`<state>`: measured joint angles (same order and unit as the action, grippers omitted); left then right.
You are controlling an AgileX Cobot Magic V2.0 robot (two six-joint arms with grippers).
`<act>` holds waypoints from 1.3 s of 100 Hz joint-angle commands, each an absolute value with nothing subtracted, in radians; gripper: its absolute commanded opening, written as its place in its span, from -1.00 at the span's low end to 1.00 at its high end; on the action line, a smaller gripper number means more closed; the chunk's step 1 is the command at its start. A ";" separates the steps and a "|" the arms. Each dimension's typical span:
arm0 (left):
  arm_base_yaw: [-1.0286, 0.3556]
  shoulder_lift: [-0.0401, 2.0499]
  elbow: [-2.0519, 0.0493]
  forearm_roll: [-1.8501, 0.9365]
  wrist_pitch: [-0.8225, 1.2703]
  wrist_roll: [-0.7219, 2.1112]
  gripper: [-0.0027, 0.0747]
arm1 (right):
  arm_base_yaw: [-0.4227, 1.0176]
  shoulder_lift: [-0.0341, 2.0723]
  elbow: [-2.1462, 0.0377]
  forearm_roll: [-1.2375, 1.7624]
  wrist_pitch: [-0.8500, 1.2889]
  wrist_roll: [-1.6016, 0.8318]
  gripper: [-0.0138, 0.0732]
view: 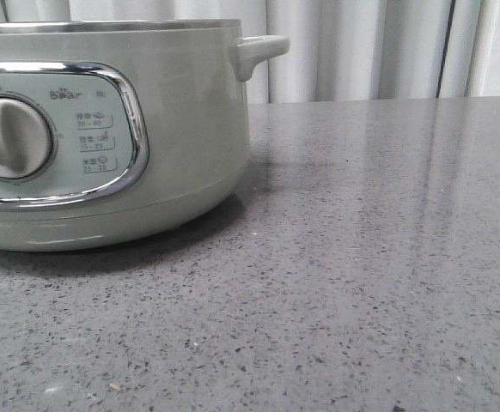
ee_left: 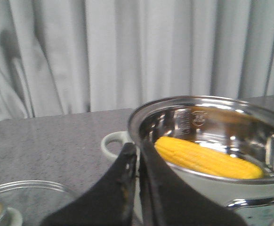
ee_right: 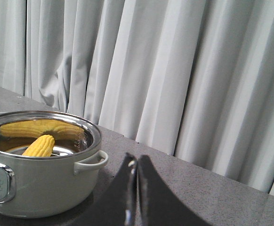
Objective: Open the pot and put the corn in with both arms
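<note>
One corn (ee_left: 207,158) lay inside the open pot (ee_right: 38,188), so the task looked done. The lid (ee_left: 26,202) rested at the pot's nine o'clock. Both grippers (ee_left: 138,162) (ee_right: 137,181) were pinched closed, empty.

the pot (view: 104,129) sits at the left edge of the grey speckled worktop (view: 362,275), its dial (view: 11,137) facing forward. its side handle (view: 259,51) points right, toward pale curtains (view: 379,47) behind.
</note>
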<state>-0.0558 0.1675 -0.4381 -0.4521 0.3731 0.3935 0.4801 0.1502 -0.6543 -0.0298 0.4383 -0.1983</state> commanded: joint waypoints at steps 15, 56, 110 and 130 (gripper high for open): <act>-0.063 0.095 -0.234 -0.249 0.202 0.200 -0.98 | 0.472 0.163 -0.674 -0.039 0.364 -0.198 -0.78; -0.069 -0.032 -0.018 -0.110 0.252 0.095 -0.98 | 0.472 0.163 -0.674 -0.039 0.364 -0.198 -0.78; -0.069 -0.032 0.022 -0.112 0.268 0.095 -0.98 | 0.472 0.163 -0.674 -0.039 0.364 -0.198 -0.78; -0.069 -0.032 0.022 -0.112 0.268 0.095 -0.98 | 0.472 0.163 -0.674 -0.039 0.364 -0.198 -0.78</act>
<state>-0.0596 -0.0045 -0.0061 -0.1084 0.3140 0.1034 0.4801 0.1502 -0.6543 -0.0298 0.4394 -0.1983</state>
